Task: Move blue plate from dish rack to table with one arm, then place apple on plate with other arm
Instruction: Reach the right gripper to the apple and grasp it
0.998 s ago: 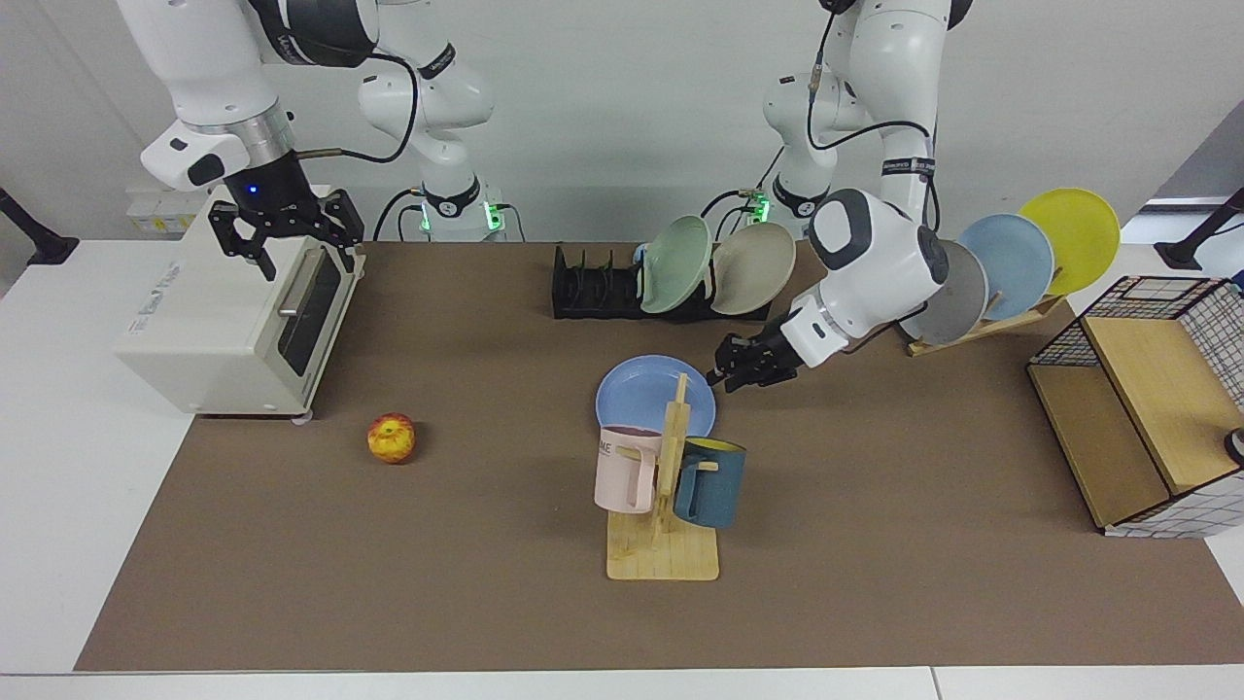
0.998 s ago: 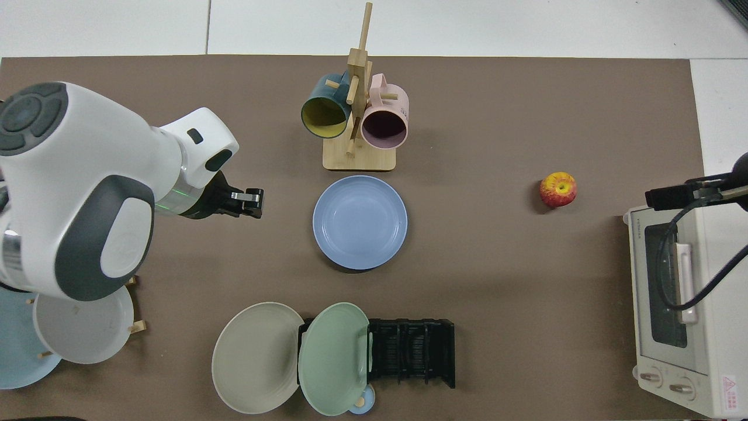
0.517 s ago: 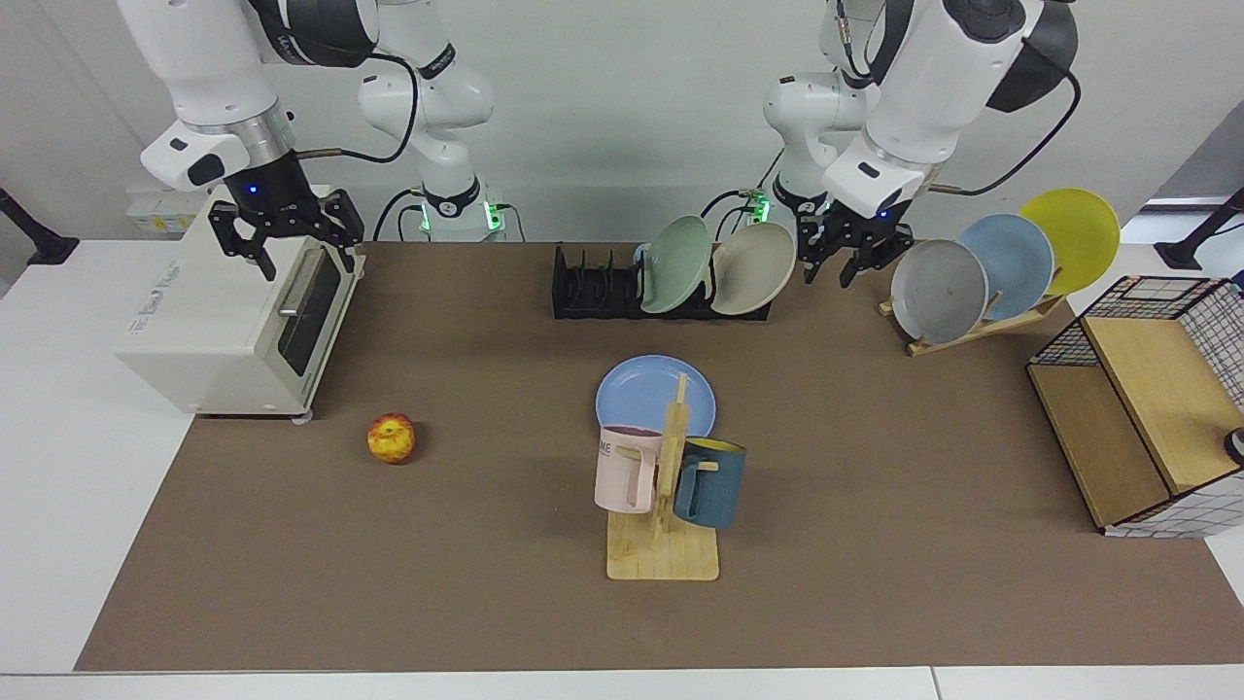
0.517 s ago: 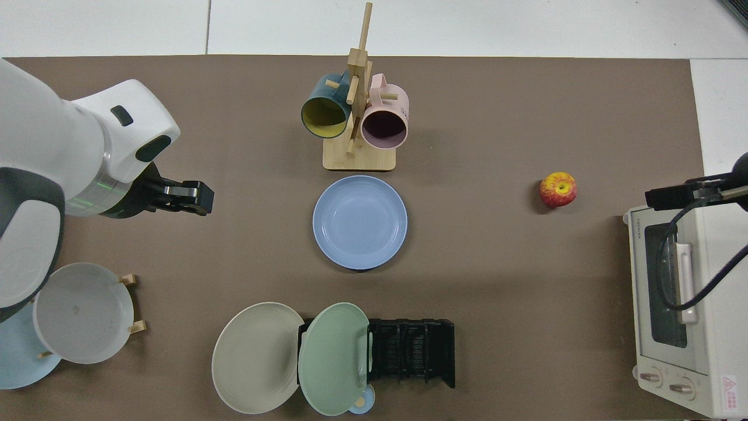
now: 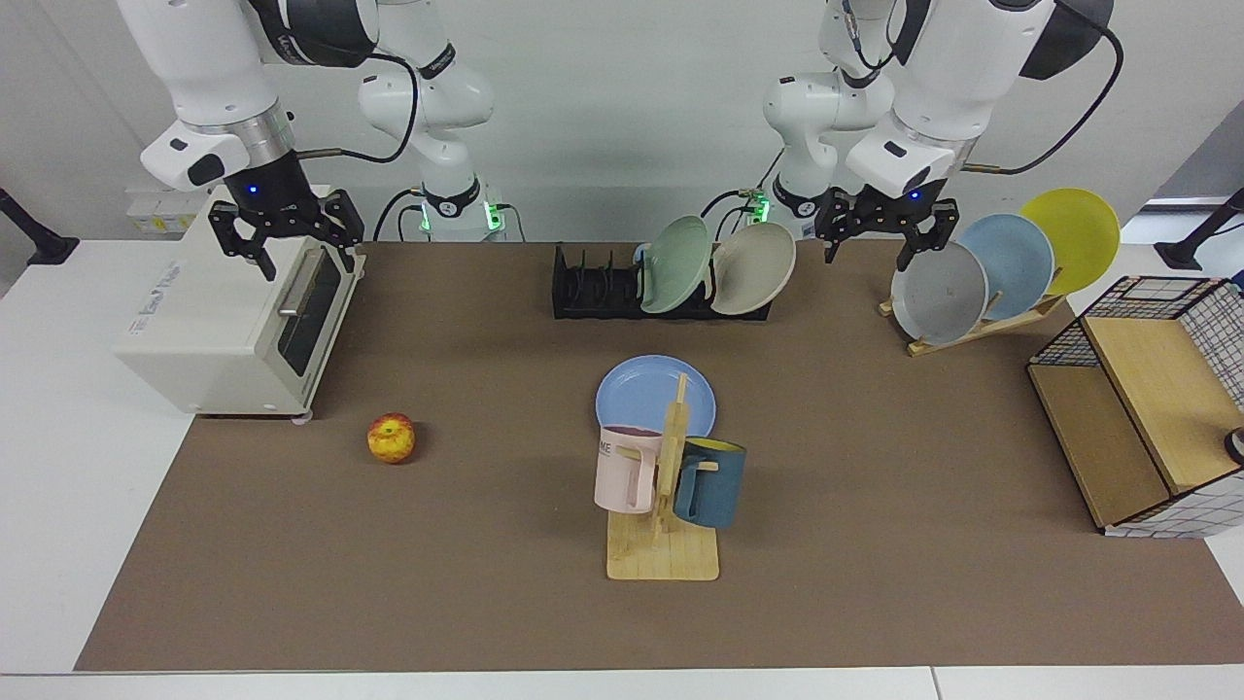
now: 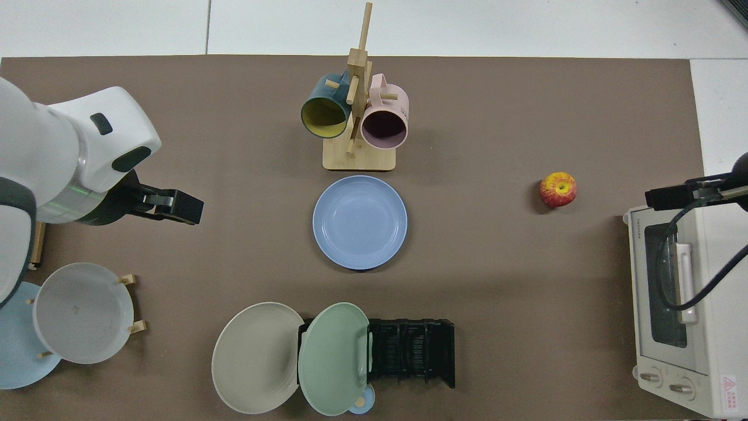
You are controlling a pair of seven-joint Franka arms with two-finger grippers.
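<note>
The blue plate [image 5: 646, 394] [image 6: 359, 222] lies flat on the brown table [image 5: 875, 544] [image 6: 497, 105], just behind the mug stand. The apple [image 5: 392, 437] [image 6: 558, 189] rests on the table apart from the plate, near the oven. The black dish rack [image 5: 593, 290] [image 6: 415, 351] holds a green plate and a beige plate at one end. My left gripper [image 5: 868, 255] [image 6: 187, 209] hangs open and empty, high between the dish rack and the wooden rack. My right gripper [image 5: 303, 262] [image 6: 684, 194] waits open and empty above the toaster oven.
A wooden mug stand [image 5: 666, 506] [image 6: 357, 117] carries a pink mug and a dark blue mug right in front of the blue plate. A toaster oven [image 5: 233, 321] stands beside the apple. A slanted wooden rack [image 5: 972, 326] holds grey, sky-blue and yellow plates. A wire-and-wood crate [image 5: 1137, 408] stands beside that rack.
My left gripper has risen from beside the blue plate and drawn back toward the wooden rack, now pointing down. The plate, apple and right arm have stayed still.
</note>
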